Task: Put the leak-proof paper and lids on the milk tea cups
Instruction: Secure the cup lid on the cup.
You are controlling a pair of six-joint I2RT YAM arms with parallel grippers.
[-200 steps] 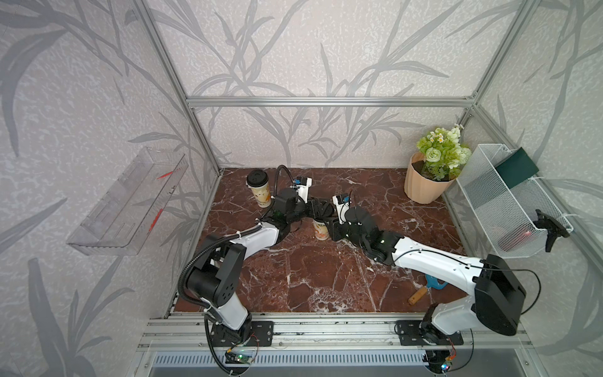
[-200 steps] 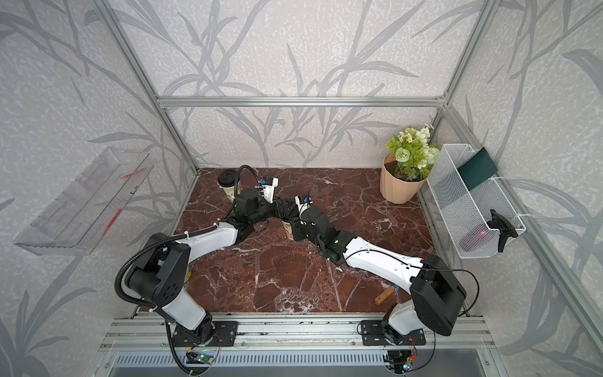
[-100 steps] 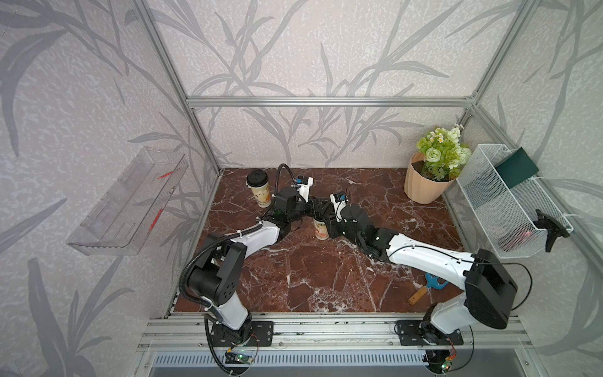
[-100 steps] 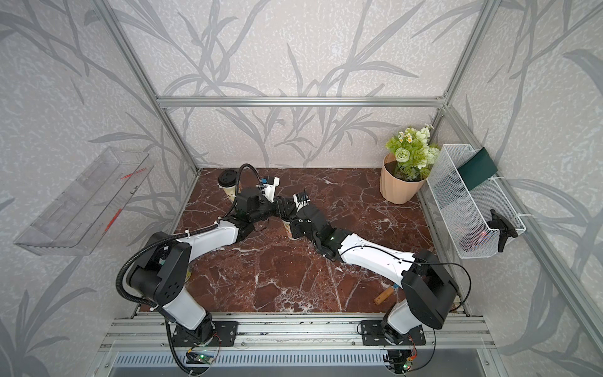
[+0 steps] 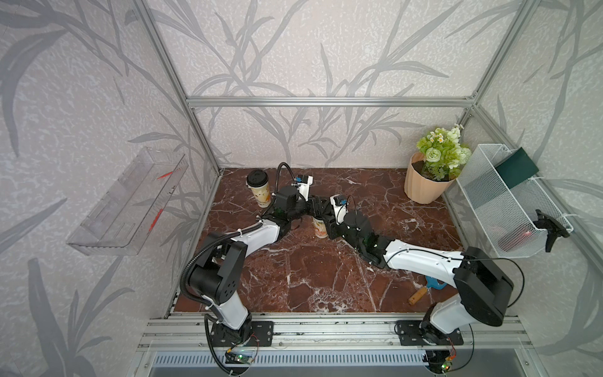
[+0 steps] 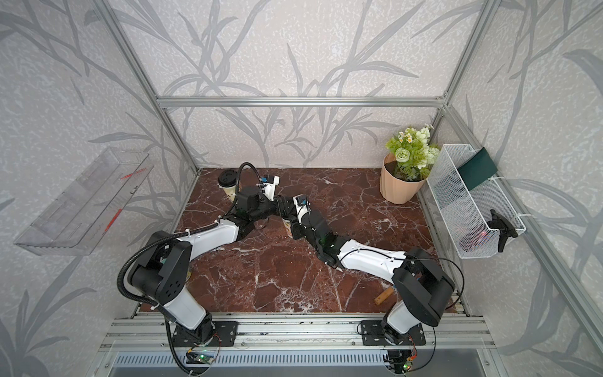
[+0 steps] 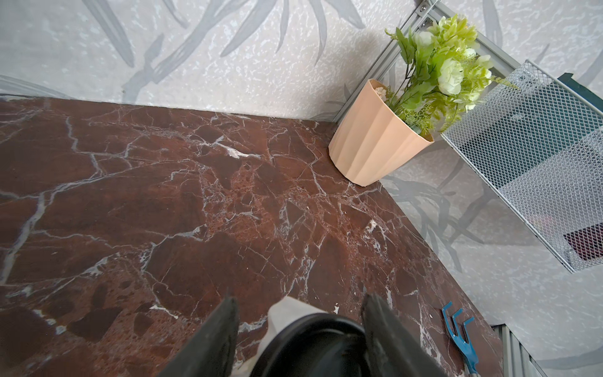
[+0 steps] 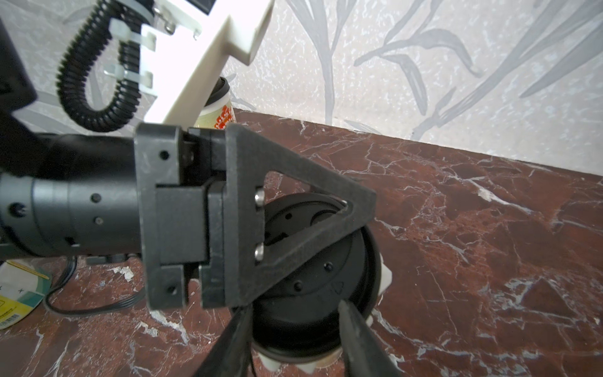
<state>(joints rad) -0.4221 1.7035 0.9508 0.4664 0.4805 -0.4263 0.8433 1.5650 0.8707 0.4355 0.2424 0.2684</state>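
**Both claws at centre cup, lid over paper**

On left wall: clear shelf [image 5: 127, 202]. At back-left of tabletop [image 5: 310, 277]: rear cup [image 5: 261, 196], upright, capped in black, standing apart from both arms.

Near middle: centre cup [image 5: 320, 228], upright, mouth hidden under the claws in both top views.

Reaching in from the left: left claw [image 7: 298, 298], fingers apart, straddling black lid [image 7: 313, 346] on centre cup; bare gap visible along one finger.

Under lid rim: leak-proof paper [image 7: 284, 316], whitish edge poking out sideways.

Opposite: right claw [image 8: 293, 306], fingers parted at near rim of same lid; gripping or merely beside it, cannot tell.

Further right: peach flower pot [image 5: 421, 189] at back corner, blue rake [image 5: 434, 283] near front, mesh basket [image 5: 502, 209] on right wall.
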